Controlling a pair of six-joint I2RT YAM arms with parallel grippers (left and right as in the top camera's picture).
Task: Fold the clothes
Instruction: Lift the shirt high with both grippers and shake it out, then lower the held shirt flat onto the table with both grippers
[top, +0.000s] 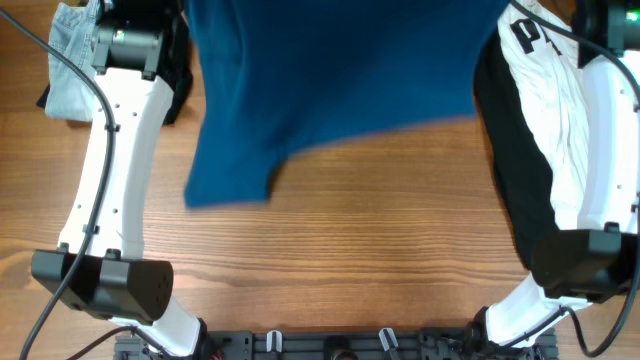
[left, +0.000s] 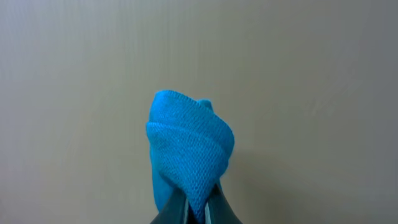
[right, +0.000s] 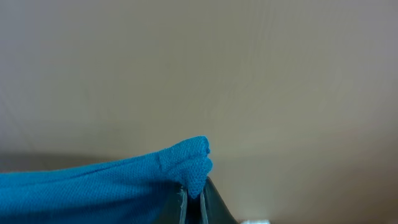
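Observation:
The large dark-blue shirt (top: 320, 85) hangs in the air between both arms and covers the far middle of the table in the overhead view. Its lower corner droops toward the front left. My left gripper (left: 198, 211) is shut on a bunched fold of the blue shirt (left: 189, 149). My right gripper (right: 194, 202) is shut on another edge of the blue shirt (right: 93, 186), which stretches away to the left. Neither gripper's fingers show in the overhead view. Pale denim jeans (top: 72, 55) lie at the far left. A white black-printed shirt (top: 550, 90) and a black piece (top: 520, 170) lie at the right.
The left arm (top: 110, 170) and right arm (top: 600, 170) rise along the two sides of the wooden table (top: 350, 260). Another black piece (top: 178, 75) lies beside the jeans. Both wrist views show a plain beige wall behind the fabric.

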